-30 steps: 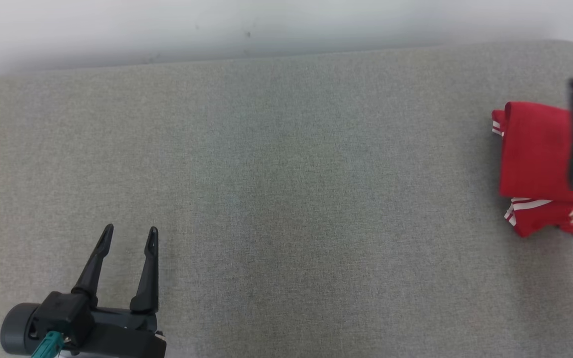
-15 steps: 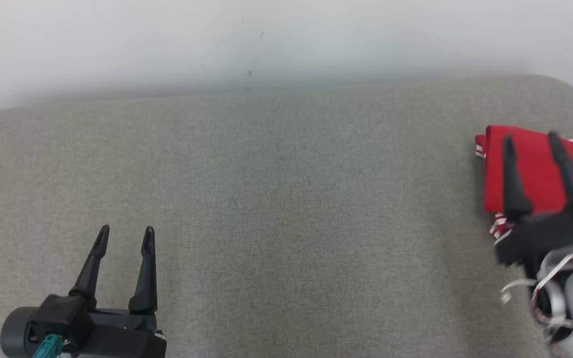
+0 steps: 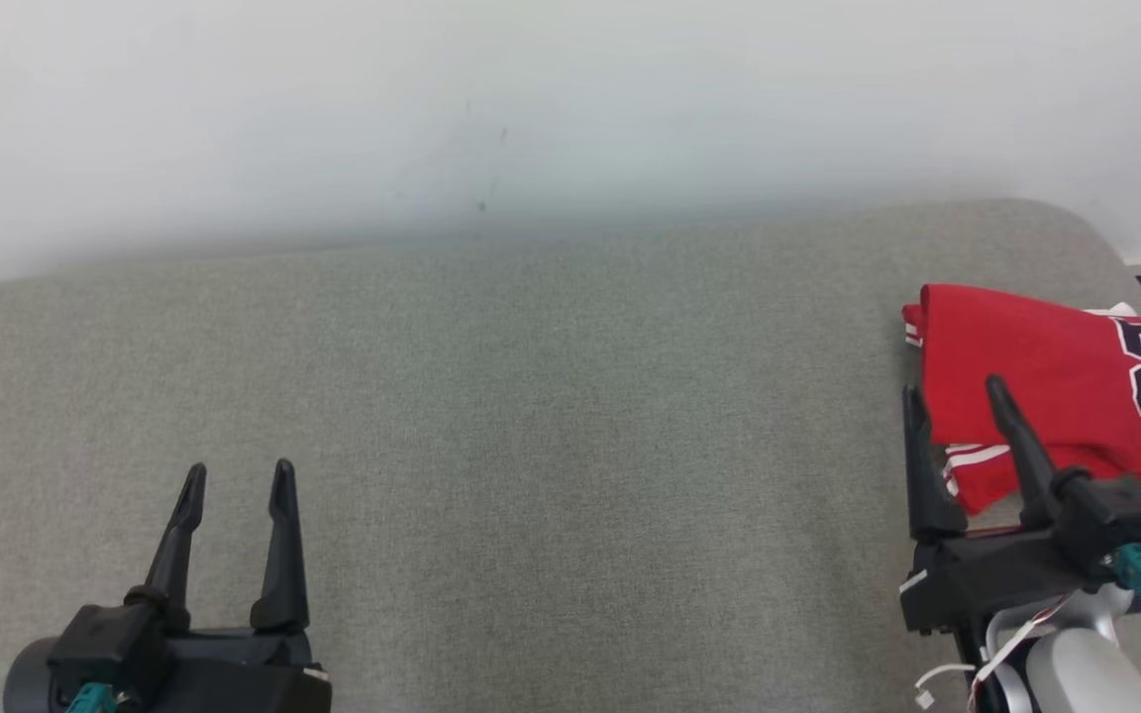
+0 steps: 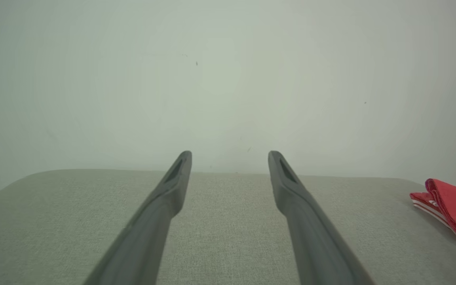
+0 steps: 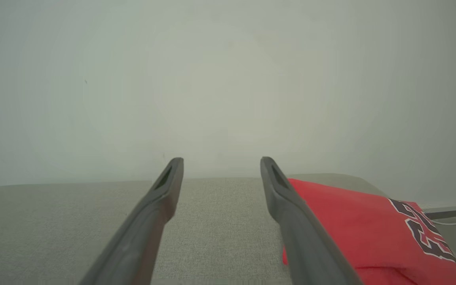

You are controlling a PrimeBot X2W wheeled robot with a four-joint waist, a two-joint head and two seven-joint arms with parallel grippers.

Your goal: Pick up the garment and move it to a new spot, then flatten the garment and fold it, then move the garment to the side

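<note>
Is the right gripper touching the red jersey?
Cannot tell: in head and right wrist views one finger of the right gripper overlaps the red jersey; neither contact nor gap shows.

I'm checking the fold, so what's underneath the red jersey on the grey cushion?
The folded red jersey with black numbers lies on the grey fabric cushion. White-striped red layers peek out beneath its top panel; anything further under it is covered.

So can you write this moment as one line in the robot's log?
red garment: folded, right end of grey surface | left gripper: open, empty | right gripper: open, empty, beside garment
</note>
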